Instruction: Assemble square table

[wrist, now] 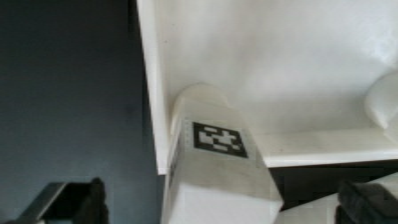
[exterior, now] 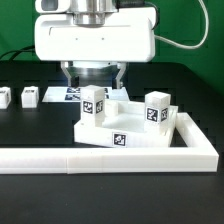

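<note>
Near edge: a long white L-shaped plastic rail, its short arm running back on the exterior view's right. Inside its angle lies the white plastic square slab, flat, with a tag on its near side. Two tagged white leg blocks stand upright on it, the left leg block and the right leg block. The gripper hangs over the left one, jaws spread wide, fingers clear of it, holding nothing. Farther left, two loose white leg blocks lie on the black table.
</note>
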Robot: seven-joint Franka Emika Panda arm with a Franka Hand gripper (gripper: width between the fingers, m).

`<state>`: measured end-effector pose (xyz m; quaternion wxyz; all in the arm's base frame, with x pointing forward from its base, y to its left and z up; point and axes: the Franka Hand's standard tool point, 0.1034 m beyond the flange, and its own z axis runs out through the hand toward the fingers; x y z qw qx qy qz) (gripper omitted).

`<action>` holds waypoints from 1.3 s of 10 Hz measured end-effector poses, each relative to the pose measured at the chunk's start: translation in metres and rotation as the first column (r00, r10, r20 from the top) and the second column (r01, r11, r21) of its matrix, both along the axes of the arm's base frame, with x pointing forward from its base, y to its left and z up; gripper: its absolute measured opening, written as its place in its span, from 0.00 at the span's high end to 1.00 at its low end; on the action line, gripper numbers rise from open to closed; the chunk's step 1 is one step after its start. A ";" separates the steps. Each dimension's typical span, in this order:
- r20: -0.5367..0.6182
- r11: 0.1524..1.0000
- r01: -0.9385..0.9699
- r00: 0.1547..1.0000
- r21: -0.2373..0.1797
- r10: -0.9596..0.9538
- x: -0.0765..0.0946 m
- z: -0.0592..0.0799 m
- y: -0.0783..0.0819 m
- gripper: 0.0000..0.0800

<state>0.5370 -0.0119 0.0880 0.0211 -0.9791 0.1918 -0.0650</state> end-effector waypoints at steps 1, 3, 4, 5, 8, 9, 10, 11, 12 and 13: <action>0.011 0.999 -0.029 1.000 -0.014 0.029 -0.005 -0.004 0.000 0.19; -0.010 0.998 -0.062 0.998 -0.017 0.062 -0.020 -0.011 -0.002 0.19; -0.018 0.998 -0.056 0.998 -0.023 0.056 -0.029 -0.017 -0.005 0.19; -0.028 0.999 -0.045 0.999 -0.022 0.045 -0.035 -0.021 -0.007 0.19; -0.025 0.999 -0.046 0.999 -0.022 0.046 -0.033 -0.020 -0.007 0.19; -0.016 0.998 -0.051 0.999 -0.028 0.050 -0.033 -0.021 -0.008 0.19; 0.004 0.997 -0.056 0.998 -0.048 0.056 -0.038 -0.025 -0.011 0.19; 0.003 0.997 -0.064 0.998 -0.053 0.064 -0.042 -0.031 -0.006 0.19; -0.002 0.996 -0.068 0.998 -0.053 0.068 -0.042 -0.034 -0.003 0.19; -0.008 0.996 -0.071 0.997 -0.058 0.071 -0.044 -0.040 -0.001 0.19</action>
